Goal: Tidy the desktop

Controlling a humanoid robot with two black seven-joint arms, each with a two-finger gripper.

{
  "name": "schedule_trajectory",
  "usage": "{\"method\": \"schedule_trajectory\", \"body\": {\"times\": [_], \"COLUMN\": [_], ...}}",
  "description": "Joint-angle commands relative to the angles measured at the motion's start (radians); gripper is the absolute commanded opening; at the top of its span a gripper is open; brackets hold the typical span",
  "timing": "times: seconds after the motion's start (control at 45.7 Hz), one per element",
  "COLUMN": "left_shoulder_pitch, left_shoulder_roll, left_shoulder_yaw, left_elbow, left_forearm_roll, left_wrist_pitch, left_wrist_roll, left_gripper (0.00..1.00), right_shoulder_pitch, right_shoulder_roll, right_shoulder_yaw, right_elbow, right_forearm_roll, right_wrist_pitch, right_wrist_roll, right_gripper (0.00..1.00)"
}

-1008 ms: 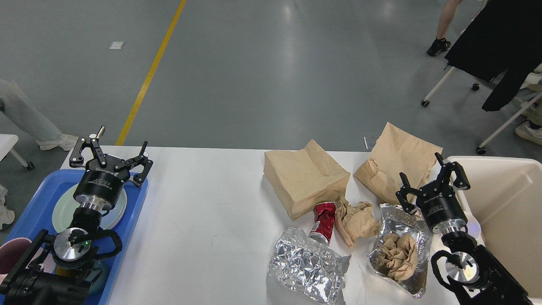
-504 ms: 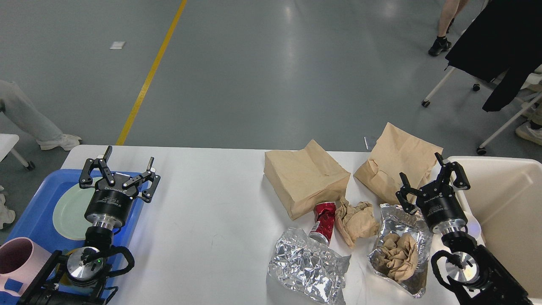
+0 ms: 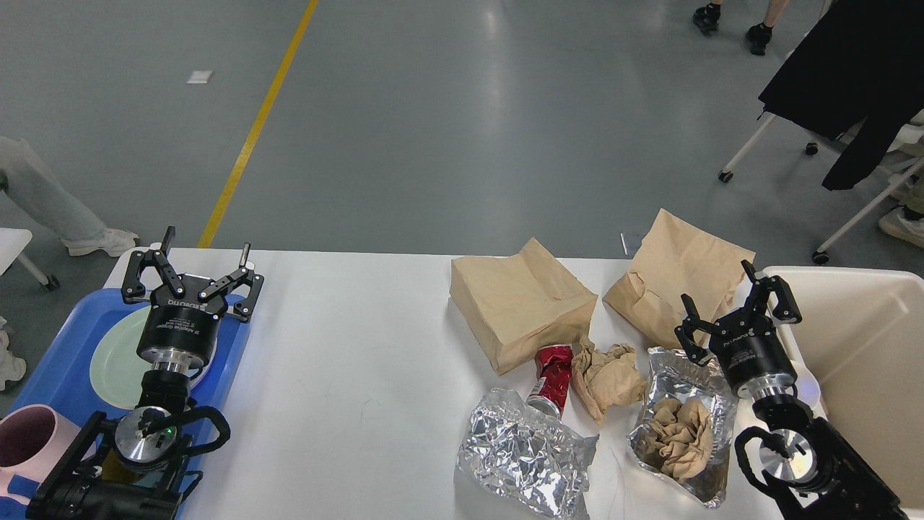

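The white desktop (image 3: 361,347) fills the lower part of the head view. On its right half lie two brown paper bags (image 3: 520,300) (image 3: 675,271), a crushed red can (image 3: 552,368), a crumpled brown paper (image 3: 606,375), a crumpled foil sheet (image 3: 523,455) and a foil wrapper holding brown paper (image 3: 682,422). My left gripper (image 3: 191,271) is open and empty above the blue tray (image 3: 65,339). My right gripper (image 3: 736,310) is open and empty, hovering between the right paper bag and the foil wrapper.
The blue tray holds a pale green plate (image 3: 119,357) and a pink mug (image 3: 29,437) at the left edge. A cream-coloured bin (image 3: 866,339) stands at the right. People's legs and rolling chairs stand on the grey floor beyond the table.
My left gripper moved slightly right and toward me, then a little back left, still above the tray. The pink mug came into fuller view. The right arm has not moved.
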Motion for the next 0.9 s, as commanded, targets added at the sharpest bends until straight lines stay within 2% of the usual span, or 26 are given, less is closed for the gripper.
{"method": "schedule_trajectory", "body": {"times": [0.0, 0.066, 0.175, 0.307, 0.35, 0.526, 0.635, 0.876], "left_shoulder_pitch": [-0.003, -0.006, -0.011, -0.011, -0.012, -0.043, -0.08, -0.083], "left_shoulder_roll": [0.001, 0.004, 0.009, 0.069, 0.081, 0.109, 0.112, 0.109], "left_shoulder_yaw": [0.015, 0.016, 0.028, 0.047, 0.051, 0.048, 0.044, 0.039], "left_elbow": [0.001, 0.017, 0.118, 0.155, 0.173, 0.25, 0.307, 0.31], "left_forearm_roll": [0.01, 0.016, 0.022, 0.08, 0.077, 0.07, 0.067, 0.067], "left_wrist_pitch": [-0.02, -0.008, -0.03, -0.138, -0.151, -0.165, -0.168, -0.169], "left_wrist_roll": [-0.025, -0.023, -0.021, -0.018, -0.014, 0.005, -0.005, 0.002], "left_gripper": [0.96, 0.96, 0.96, 0.96, 0.96, 0.96, 0.96, 0.96], "right_shoulder_pitch": [0.0, 0.0, 0.0, 0.0, 0.0, 0.0, 0.002, 0.002], "right_shoulder_roll": [0.0, 0.0, 0.0, 0.0, 0.0, 0.0, 0.0, 0.0], "right_shoulder_yaw": [0.0, 0.0, 0.0, 0.0, 0.0, 0.0, 0.0, 0.0], "right_elbow": [0.0, 0.0, 0.0, 0.0, 0.0, -0.002, -0.002, -0.002], "right_forearm_roll": [0.0, 0.0, 0.0, 0.0, 0.0, 0.0, 0.0, 0.0], "right_wrist_pitch": [0.0, 0.0, 0.0, 0.0, 0.0, 0.0, 0.0, 0.0], "right_wrist_roll": [0.0, 0.0, 0.0, 0.0, 0.0, 0.0, 0.0, 0.0], "right_gripper": [1.0, 1.0, 1.0, 1.0, 1.0, 1.0, 1.0, 1.0]}}
